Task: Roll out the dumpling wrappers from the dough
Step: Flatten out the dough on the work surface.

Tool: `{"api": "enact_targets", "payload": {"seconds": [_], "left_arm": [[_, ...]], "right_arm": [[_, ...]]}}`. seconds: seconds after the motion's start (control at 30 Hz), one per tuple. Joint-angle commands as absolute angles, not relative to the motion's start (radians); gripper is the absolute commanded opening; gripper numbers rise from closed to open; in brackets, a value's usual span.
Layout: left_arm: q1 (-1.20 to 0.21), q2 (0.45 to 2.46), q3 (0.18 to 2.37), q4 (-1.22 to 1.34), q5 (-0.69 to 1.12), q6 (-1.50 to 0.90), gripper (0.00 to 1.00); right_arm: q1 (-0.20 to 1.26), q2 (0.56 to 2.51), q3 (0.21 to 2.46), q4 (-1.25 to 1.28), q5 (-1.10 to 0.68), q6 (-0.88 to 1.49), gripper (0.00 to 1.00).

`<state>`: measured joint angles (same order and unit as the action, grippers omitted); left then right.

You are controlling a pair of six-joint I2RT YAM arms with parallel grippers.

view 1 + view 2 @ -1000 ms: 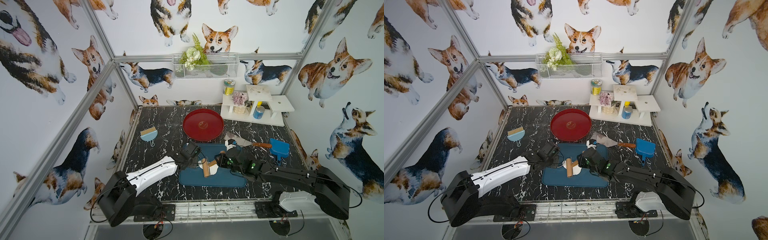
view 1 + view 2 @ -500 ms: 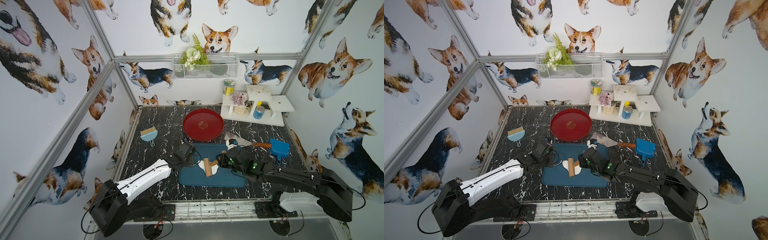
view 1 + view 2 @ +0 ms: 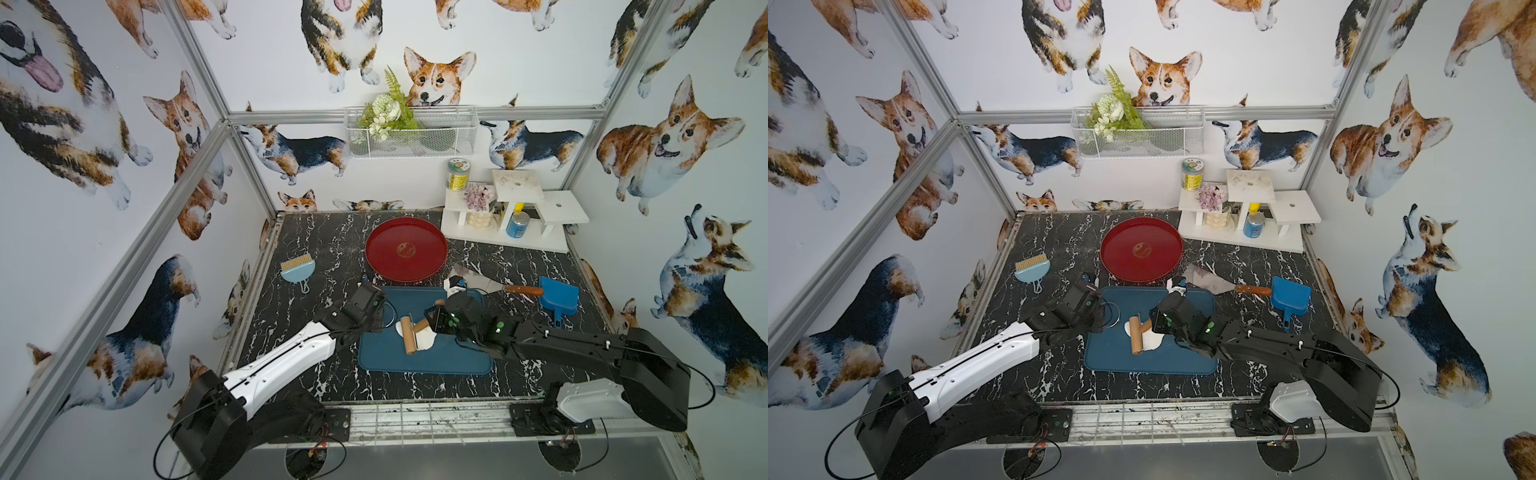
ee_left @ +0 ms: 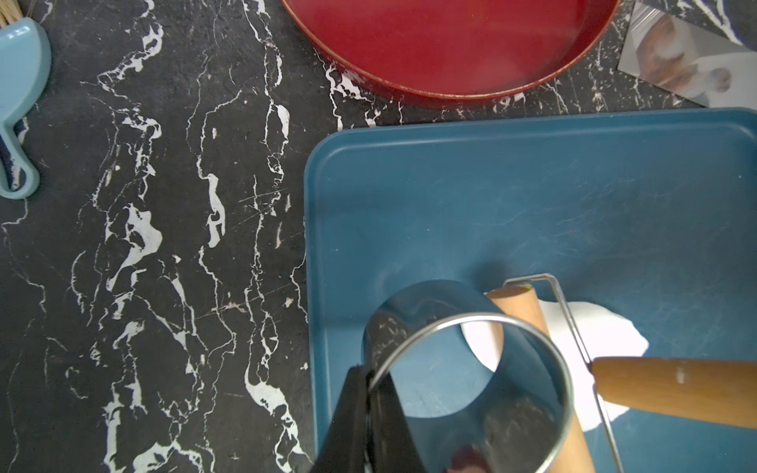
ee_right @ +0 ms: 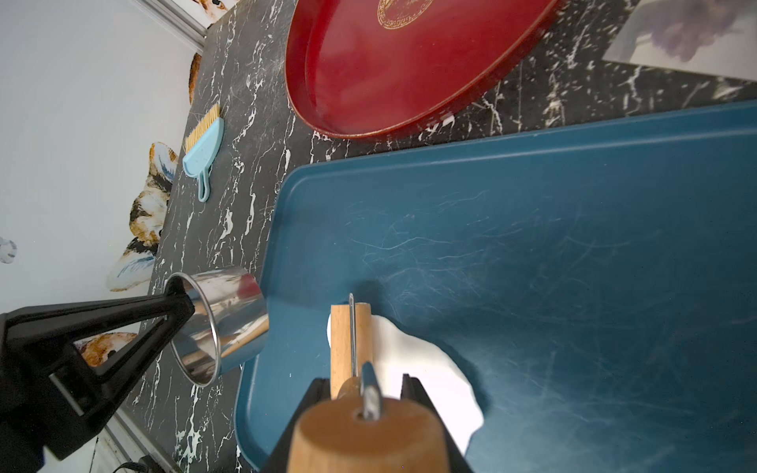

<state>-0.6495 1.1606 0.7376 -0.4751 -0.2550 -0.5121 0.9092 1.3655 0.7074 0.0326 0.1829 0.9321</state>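
Flattened ragged white dough (image 3: 424, 340) (image 5: 422, 368) lies on the blue tray (image 3: 436, 361) (image 4: 491, 196). A wooden roller (image 3: 409, 337) (image 5: 342, 340) rests across the dough's left part. My right gripper (image 5: 366, 387) (image 3: 432, 326) is shut on the roller's wooden handle (image 5: 364, 438). My left gripper (image 4: 370, 376) (image 3: 374, 316) is shut on the wall of a shiny metal ring cutter (image 4: 467, 368) (image 5: 221, 319). The cutter hangs tilted over the tray's left edge, just apart from the roller's end. No dumpling wrappers are in view.
The red plate (image 3: 406, 249) stands behind the tray. A metal scraper (image 3: 482, 282) and a blue dustpan (image 3: 559, 297) lie to the tray's right, a light blue brush (image 3: 298, 268) far left. A white shelf (image 3: 515, 216) with cans fills the back right corner.
My left arm has drawn the ring cutter a little to the left, away from the roller. The right gripper and roller have stayed in place on the dough.
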Motion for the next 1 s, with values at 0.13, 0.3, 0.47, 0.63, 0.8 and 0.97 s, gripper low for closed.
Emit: {"api": "enact_targets", "payload": {"seconds": [0.13,0.3,0.47,0.63,0.8,0.97], "left_arm": [[-0.639,1.149,0.699,-0.459,-0.247,-0.52,0.0],[-0.637,1.146,0.697,-0.457,-0.246,-0.517,0.0],[-0.636,1.144,0.695,-0.451,-0.241,-0.518,0.0],[-0.635,1.143,0.699,-0.449,-0.244,-0.516,0.0],[-0.634,1.143,0.704,-0.453,-0.245,-0.514,0.0],[-0.634,1.144,0.706,-0.451,-0.244,-0.514,0.0]], "right_arm": [[0.908,1.405,0.708,-0.14,0.201,0.895,0.0],[0.89,1.353,0.702,-0.17,0.214,0.867,0.0],[0.844,1.286,0.678,-0.217,0.208,0.837,0.0],[0.812,1.255,0.65,-0.248,0.207,0.803,0.0],[0.781,1.236,0.622,-0.293,0.215,0.766,0.0],[0.751,1.212,0.601,-0.343,0.225,0.728,0.0]]}}
